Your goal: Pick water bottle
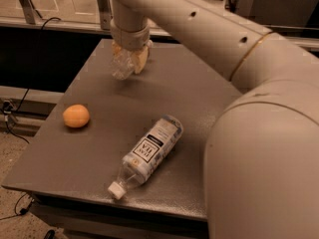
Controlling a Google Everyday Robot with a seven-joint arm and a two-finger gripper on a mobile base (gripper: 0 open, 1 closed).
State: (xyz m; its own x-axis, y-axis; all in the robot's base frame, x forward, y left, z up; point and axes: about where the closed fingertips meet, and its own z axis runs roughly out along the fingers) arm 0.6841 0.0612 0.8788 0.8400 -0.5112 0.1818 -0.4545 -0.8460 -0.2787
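Observation:
The water bottle is small, clear and ribbed. It sits between the fingers of my gripper at the far side of the table and hangs a little above the surface, with a faint shadow beneath it. The gripper is shut on it, and the pale finger pads press its upper part. The bottle's cap shows past the right side of the gripper. My arm reaches in from the right foreground across the top of the view.
A larger bottle with a white "TEA" label lies on its side near the table's front edge, cap toward the front. An orange sits at the left. My arm's large body fills the right side.

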